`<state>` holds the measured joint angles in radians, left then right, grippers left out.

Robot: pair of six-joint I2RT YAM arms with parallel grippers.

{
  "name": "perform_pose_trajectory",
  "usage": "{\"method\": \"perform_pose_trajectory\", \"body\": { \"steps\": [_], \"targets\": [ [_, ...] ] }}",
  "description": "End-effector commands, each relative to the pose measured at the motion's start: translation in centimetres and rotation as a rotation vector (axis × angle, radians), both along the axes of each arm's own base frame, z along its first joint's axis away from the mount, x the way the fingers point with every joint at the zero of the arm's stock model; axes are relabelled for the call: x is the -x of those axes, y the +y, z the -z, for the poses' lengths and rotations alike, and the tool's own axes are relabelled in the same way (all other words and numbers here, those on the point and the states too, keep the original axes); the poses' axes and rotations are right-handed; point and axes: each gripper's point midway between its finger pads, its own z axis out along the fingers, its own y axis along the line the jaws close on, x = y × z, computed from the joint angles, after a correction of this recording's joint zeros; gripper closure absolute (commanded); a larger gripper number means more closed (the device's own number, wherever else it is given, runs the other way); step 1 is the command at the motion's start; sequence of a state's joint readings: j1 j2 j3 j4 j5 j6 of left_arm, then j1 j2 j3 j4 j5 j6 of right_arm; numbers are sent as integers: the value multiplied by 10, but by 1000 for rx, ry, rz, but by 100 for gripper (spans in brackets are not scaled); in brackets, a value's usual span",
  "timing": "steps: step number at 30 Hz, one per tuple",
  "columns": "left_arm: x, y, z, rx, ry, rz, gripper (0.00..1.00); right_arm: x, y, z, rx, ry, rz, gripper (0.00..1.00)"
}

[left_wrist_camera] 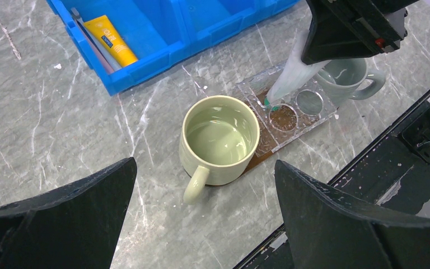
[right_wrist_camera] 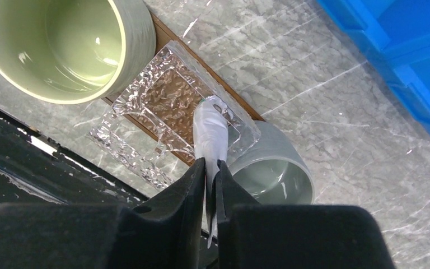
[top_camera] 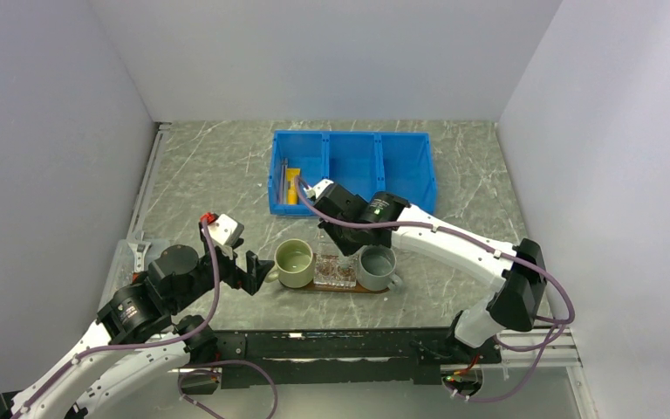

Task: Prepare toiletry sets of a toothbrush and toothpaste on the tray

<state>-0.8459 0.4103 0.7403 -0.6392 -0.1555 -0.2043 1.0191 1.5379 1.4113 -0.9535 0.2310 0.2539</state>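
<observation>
My right gripper (right_wrist_camera: 213, 163) is shut on the flat end of the white toothpaste tube (right_wrist_camera: 210, 131). The tube hangs teal cap (left_wrist_camera: 269, 102) down into a round hole of the clear holder (right_wrist_camera: 162, 106). That holder sits on the dark-brown tray (right_wrist_camera: 165, 33) between two mugs. The yellow tube (left_wrist_camera: 112, 40) and thin toothbrushes (left_wrist_camera: 92, 39) lie in the left compartment of the blue bin (top_camera: 353, 170). My left gripper (left_wrist_camera: 204, 163) stands wide open and empty, just left of the green mug (left_wrist_camera: 219, 140).
A grey mug (left_wrist_camera: 347, 75) stands on the tray's right end, close under the right wrist. The black frame rail (top_camera: 331, 345) runs along the near table edge. Grey walls close in the back and both sides.
</observation>
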Motion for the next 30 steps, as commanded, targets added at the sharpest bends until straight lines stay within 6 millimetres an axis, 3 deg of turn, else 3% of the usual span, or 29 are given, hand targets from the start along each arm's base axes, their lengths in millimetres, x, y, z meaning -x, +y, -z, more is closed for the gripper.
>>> {"method": "perform_pose_trajectory", "body": {
  "steps": [1, 9, 17, 30],
  "targets": [
    [-5, -4, -8, 23, -22, -4, 1, -6, 1, -23, -69, -73, 23, 85],
    [-5, -9, -8, 30, -13, 10, 1, -10, 1, -35, -81, -106, 42, 70],
    [-11, -15, -15, 31, -8, 3, 1, -14, 0, -55, -118, -147, 59, 66],
    [-48, -33, -28, -62, 27, -83, 1, -12, -21, -103, -251, -260, 112, 63]
  ]
}}
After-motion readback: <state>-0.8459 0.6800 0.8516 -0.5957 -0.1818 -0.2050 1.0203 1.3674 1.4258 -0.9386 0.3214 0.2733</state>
